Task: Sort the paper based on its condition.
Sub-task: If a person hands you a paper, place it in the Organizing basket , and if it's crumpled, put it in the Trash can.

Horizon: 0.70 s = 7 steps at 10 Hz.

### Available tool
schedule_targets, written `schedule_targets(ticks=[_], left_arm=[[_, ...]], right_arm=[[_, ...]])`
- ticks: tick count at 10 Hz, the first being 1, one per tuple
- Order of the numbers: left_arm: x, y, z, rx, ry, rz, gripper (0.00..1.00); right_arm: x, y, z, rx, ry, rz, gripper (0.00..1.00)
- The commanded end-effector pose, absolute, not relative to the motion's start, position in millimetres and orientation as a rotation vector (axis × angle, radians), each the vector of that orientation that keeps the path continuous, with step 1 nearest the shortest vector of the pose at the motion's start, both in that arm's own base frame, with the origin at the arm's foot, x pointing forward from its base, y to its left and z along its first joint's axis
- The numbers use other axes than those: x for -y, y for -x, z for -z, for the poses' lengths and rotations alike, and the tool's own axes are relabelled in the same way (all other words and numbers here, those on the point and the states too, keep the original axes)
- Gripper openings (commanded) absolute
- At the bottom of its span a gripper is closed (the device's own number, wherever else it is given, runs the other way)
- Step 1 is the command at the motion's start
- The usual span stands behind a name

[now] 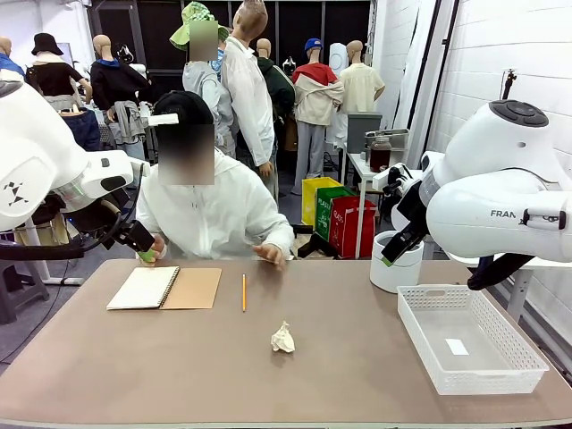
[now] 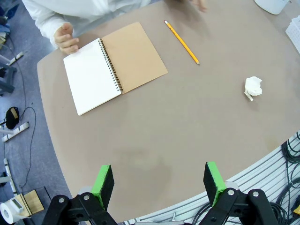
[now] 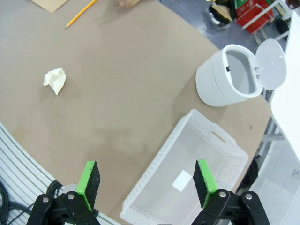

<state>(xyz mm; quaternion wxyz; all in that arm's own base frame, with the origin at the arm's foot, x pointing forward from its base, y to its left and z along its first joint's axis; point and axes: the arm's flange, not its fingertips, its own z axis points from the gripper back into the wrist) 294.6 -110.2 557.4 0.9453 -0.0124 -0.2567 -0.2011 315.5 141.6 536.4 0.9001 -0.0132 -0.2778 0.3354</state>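
We judge the sorting barely begun. One crumpled paper ball (image 1: 282,338) lies loose near the middle of the table (image 1: 134,357), well apart from the white basket (image 1: 492,377) and the open-lidded bin (image 3: 211,86) on the right. Neither seems to hold any paper yet. The basket floor shows a small white patch that we take for a label, though we cannot be sure. A notebook (image 2: 112,65) lies open at the far left beside the person's hand (image 2: 68,40), with a pencil (image 1: 243,292) just to its right. Our left gripper (image 2: 159,185) hangs over the table's near edge, jaws wide apart with nothing between them. Our right gripper (image 3: 146,180) hangs over the basket's near end, just as wide and empty. As we see it, everything is left: the ball must be picked up and dropped where crumpled paper belongs, probably the bin.
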Motion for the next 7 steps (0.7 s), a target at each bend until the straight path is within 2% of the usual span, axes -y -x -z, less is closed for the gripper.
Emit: schedule_targets(ticks=[1, 7], left_arm=[[110, -294, -558, 0.524, 0.026, 0.411, 1.0], [110, -294, -558, 0.524, 0.026, 0.411, 1.0]], right_arm=[[-142, -315, -536, 0.575, 0.027, -0.694, 1.0], [-218, -327, -548, 0.516, 0.034, -0.923, 1.0]])
